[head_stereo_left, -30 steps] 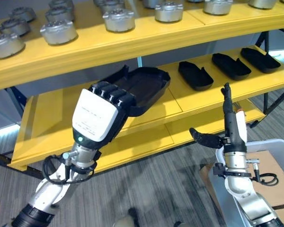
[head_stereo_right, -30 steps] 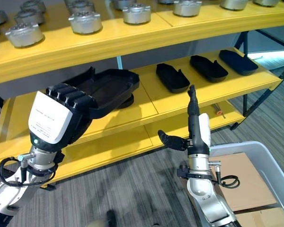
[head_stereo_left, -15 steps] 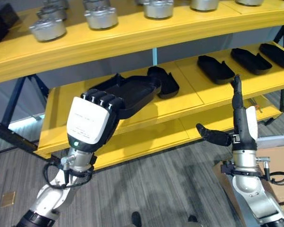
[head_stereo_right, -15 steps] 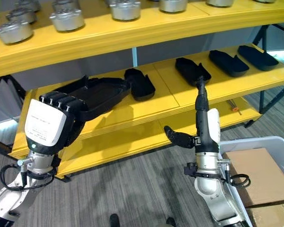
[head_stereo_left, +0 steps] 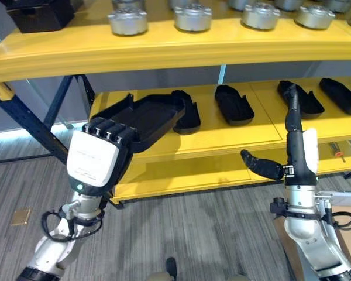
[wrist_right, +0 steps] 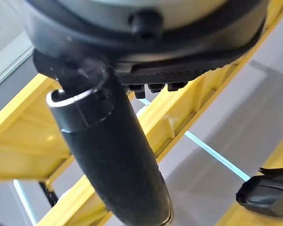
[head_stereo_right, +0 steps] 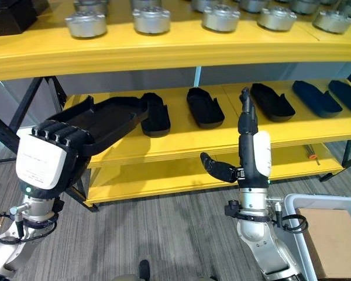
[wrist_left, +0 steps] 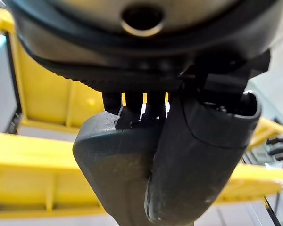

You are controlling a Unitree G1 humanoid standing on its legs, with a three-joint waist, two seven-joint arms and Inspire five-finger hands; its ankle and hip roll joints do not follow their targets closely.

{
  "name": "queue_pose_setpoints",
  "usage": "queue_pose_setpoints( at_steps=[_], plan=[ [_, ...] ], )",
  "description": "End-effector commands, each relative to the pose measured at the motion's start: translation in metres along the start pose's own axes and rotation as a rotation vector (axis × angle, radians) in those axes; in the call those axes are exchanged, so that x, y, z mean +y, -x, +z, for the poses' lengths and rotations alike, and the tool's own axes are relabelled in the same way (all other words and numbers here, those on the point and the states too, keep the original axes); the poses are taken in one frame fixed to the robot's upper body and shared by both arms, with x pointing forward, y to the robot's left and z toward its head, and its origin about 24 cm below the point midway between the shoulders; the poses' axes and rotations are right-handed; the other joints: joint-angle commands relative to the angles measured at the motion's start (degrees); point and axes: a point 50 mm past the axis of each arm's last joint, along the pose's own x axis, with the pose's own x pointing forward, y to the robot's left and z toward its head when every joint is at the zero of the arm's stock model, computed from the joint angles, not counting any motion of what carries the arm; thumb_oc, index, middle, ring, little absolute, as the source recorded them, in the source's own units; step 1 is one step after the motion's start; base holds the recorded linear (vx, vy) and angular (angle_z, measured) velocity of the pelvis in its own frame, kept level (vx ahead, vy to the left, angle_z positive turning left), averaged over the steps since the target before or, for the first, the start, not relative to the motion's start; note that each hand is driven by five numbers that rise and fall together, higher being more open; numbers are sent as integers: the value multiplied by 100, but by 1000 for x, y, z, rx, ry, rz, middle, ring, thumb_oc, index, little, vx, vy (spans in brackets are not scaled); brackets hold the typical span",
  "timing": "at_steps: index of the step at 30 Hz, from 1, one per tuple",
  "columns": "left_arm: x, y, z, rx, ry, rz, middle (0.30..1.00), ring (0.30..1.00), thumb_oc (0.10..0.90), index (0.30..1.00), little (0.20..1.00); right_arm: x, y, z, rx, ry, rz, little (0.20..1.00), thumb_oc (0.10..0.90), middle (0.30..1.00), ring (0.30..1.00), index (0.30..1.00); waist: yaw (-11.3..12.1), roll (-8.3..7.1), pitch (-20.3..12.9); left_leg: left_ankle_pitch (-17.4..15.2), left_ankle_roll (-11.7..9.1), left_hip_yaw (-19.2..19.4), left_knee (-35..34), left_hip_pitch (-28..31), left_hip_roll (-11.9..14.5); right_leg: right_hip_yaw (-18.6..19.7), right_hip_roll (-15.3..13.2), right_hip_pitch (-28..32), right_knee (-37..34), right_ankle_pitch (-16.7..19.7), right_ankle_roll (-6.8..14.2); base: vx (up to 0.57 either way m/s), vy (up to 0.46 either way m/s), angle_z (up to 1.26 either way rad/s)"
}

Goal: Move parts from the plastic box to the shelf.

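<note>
Left eye view | left robot hand [head_stereo_left: 96,164] clamps black tray part [head_stereo_left: 143,117], fingertips hidden | right robot hand [head_stereo_left: 295,146] fingers straight

Middle shelf [head_stereo_left: 245,132]: bare yellow board at the left end, beside the black part [head_stereo_left: 141,117] carried by the left robot hand [head_stereo_left: 96,161]. Rightward, black parts [head_stereo_left: 233,104] lie in a row with narrow gaps. Upper shelf [head_stereo_left: 164,50] overhangs, limiting headroom.

yellow shelf [head_stereo_left: 181,51] on dark blue frame legs [head_stereo_left: 29,126]; black moulded part [head_stereo_left: 141,119] in the black-and-white left robot hand [head_stereo_left: 96,161]; black parts [head_stereo_left: 234,104] on the middle board; silver-grey round castings [head_stereo_left: 193,16] above; grey streaked floor [head_stereo_left: 199,234].
</note>
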Motion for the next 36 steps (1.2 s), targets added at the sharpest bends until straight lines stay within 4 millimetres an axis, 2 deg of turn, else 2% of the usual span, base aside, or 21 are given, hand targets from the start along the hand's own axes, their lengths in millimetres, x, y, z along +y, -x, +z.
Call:
queue_pose_setpoints(
  at_steps=[1, 2, 3, 4, 5, 6, 7, 9, 12, 17, 19, 21, 24, 25, 26, 27, 28, 29, 30, 31, 36],
  plan=[
    [33, -39, -10, -6, -59, 317, 300, 300, 400, 300, 300, -17, -29, 30, -217, -12, -137, 1000, 900, 1000, 1000, 1000, 5, 81, -415, -513, -30, 415, -154, 329, 132, 90, 194, 25, 54, 204, 416, 0, 0, 24],
    [33, -39, -10, -6, -59, 317, 300, 300, 400, 300, 300, -17, -29, 30, -217, -12, -137, 1000, 900, 1000, 1000, 1000, 6, 81, -416, -514, -30, 416, -153, 327, 131, 91, 194, 23, 55, 204, 416, 42, 62, 19],
    [32, -41, -14, 23, -70, 313, 300, 300, 400, 300, 300, -17, -28, 31, -232, -8, -138, 1000, 900, 1000, 1000, 1000, -78, 63, -382, -574, 32, 403, -184, 396, 107, 169, 509, -101, 341, 69, 413, 109, 104, 5],
    [32, -40, -17, 66, -70, 334, 300, 300, 400, 300, 300, -22, -31, 31, -230, 4, -153, 1000, 900, 1000, 1000, 1000, -181, 22, -328, -574, 59, 288, -255, 461, 53, 396, 1274, -277, 339, -425, 274, 172, 108, 6],
    [33, -37, -19, 103, -77, 356, 300, 300, 400, 300, 300, -26, -33, 30, -236, 10, -160, 1000, 900, 1000, 1000, 1000, -231, 19, -329, -540, -19, 262, -292, 467, 13, 414, 1686, -249, -136, -651, 41, 183, 42, 25],
    [32, -34, -20, 128, -84, 368, 300, 300, 400, 300, 300, -28, -35, 31, -251, 13, -161, 1000, 900, 1000, 1000, 1000, -244, -6, -330, -540, -72, 291, -269, 459, -50, 367, 1853, -153, -623, -748, -99, 124, -6, 29],
    [32, -33, -20, 128, -85, 368, 300, 300, 400, 300, 300, -28, -35, 30, -252, 13, -160, 1000, 900, 1000, 1000, 1000, -247, 3, -329, -548, -83, 288, -263, 465, -36, 360, 1874, -102, -710, -717, -112, 129, -16, 20],
    [29, -32, -18, 162, -84, 383, 300, 300, 400, 300, 300, -30, -33, 29, -267, 25, -166, 1000, 900, 1000, 1000, 1000, -428, 4, -330, -647, -58, 94, -180, 502, -208, 952, 2096, -141, -1330, -454, -189, 173, -26, -3],
    [25, -29, -17, 190, -84, 395, 300, 300, 400, 300, 300, -34, -29, 24, -266, 31, -190, 1000, 900, 1000, 1000, 1000, -500, -8, -398, -760, -34, 75, 27, 429, -285, 1100, 2105, -62, -1567, -303, -222, 162, -60, 66],
    [23, -18, -24, 287, -60, 342, 300, 300, 400, 300, 300, -37, -24, 21, -247, 45, -203, 1000, 900, 1000, 1000, 1000, -540, -15, -458, -1233, -100, 163, 1237, 160, -381, 1186, 1970, 125, -1432, -493, -357, 222, -63, 12],
    [19, -15, -24, 314, -55, 317, 300, 300, 400, 300, 300, -39, -23, 21, -260, 58, -206, 1000, 900, 1000, 1000, 1000, -567, 4, -394, -1127, -249, 139, 2362, -215, -407, 1229, 1953, 167, -1319, -650, -511, 187, -45, -3],
    [18, -13, -24, 335, -51, 310, 300, 300, 400, 300, 300, -42, -24, 20, -258, 68, -217, 1000, 900, 1000, 1000, 1000, -623, 29, -393, -1147, -295, 260, 2822, -265, -350, 1190, 1964, 163, -1235, -787, -587, 119, -7, -11],
    [15, -12, -23, 371, -39, 298, 300, 300, 400, 300, 300, -46, -22, 18, -249, 72, -225, 1000, 900, 1000, 1000, 1000, -690, 23, -335, -743, -465, 329, 3754, -626, -150, 1175, 1959, 202, -1147, -842, -705, 82, -13, -7],
    [13, -12, -23, 387, -40, 293, 300, 300, 400, 300, 300, -46, -21, 18, -252, 76, -225, 1000, 900, 1000, 1000, 1000, -731, 21, -291, -537, -546, 299, 3990, -913, 97, 1202, 1977, 210, -1108, -833, -740, 94, 68, -3],
    [9, -14, -24, 408, -43, 266, 300, 300, 400, 300, 300, -47, -21, 18, -250, 66, -228, 1000, 900, 1000, 1000, 1000, -825, 45, -278, -485, -565, 353, 3669, -930, 425, 1206, 1991, 199, -1072, -857, -723, 224, 313, -12],
    [3, -13, -26, 454, -41, 245, 300, 300, 400, 300, 300, -47, -21, 19, -258, 72, -217, 1000, 900, 1000, 1000, 1000, -845, 121, -265, -427, -539, 262, 2105, -633, 583, 1344, 1947, 278, -1112, -882, -619, 251, 438, -19],
    [0, -10, -27, 471, -50, 234, 300, 300, 400, 300, 300, -46, -21, 18, -252, 75, -214, 1000, 900, 1000, 1000, 1000, -796, 135, -219, -35, -619, 7, 1463, -656, 645, 1506, 1931, 389, -1195, -858, -577, 239, 388, -28],
    [0, -10, -27, 474, -49, 233, 300, 300, 400, 300, 300, -46, -21, 17, -250, 76, -214, 1000, 900, 1000, 1000, 1000, -788, 127, -225, 53, -650, -42, 1297, -612, 640, 1532, 1915, 439, -1241, -868, -571, 188, 295, -26],
    [-2, -3, -30, 487, -53, 218, 300, 300, 400, 300, 300, -49, -21, 14, -236, 78, -208, 1000, 900, 1000, 1000, 1000, -694, 120, -193, 269, -747, -369, 912, -812, 704, 1716, 1862, 590, -1340, -870, -504, 178, 232, -29],
    [-3, 2, -32, 492, -55, 213, 300, 300, 400, 300, 300, -53, -21, 12, -236, 77, -209, 1000, 900, 1000, 1000, 1000, -654, 101, -198, 250, -772, -454, 695, -859, 701, 1731, 1787, 675, -1417, -865, -459, 186, 292, -24],
    [-14, 3, -34, 521, -53, 162, 300, 300, 400, 300, 300, -57, -16, 14, -221, 57, -223, 1000, 900, 1000, 1000, 1000, -668, 63, -332, 33, -678, -233, 22, -365, 635, 1397, 1481, 701, -1561, -778, -248, 130, 185, -46]
  ],
)
